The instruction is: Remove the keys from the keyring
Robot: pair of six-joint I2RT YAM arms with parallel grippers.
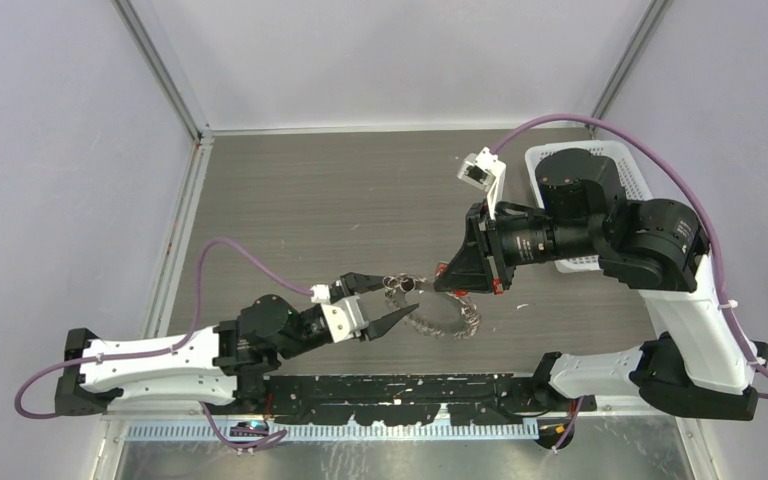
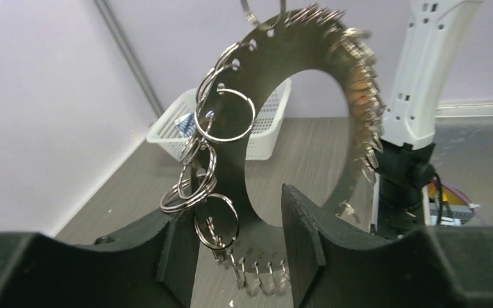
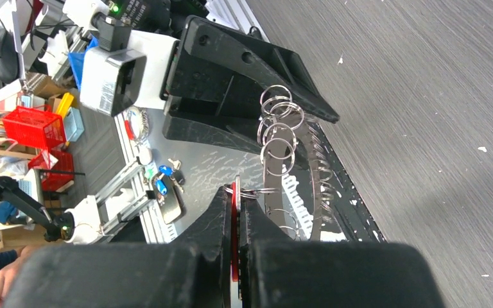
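Note:
The keyring (image 2: 308, 58) is a flat silvery ring with a clear centre, fringed with small split rings and silvery keys (image 2: 366, 109). It is held upright off the table and shows in the top view (image 1: 452, 325). My left gripper (image 2: 241, 250) is open, and the ring's lower arc stands between its fingers (image 2: 180, 250). In the top view this gripper (image 1: 388, 298) straddles a cluster of split rings. My right gripper (image 3: 237, 192) is shut on the red-headed key (image 3: 234, 215), which links to the keyring (image 3: 312, 192). It also shows in the top view (image 1: 440, 277).
A white plastic basket (image 1: 632, 175) stands at the back right behind the right arm, also visible in the left wrist view (image 2: 263, 128). A black rail (image 1: 400, 385) runs along the near table edge between the arm bases. Purple cables loop from both arms.

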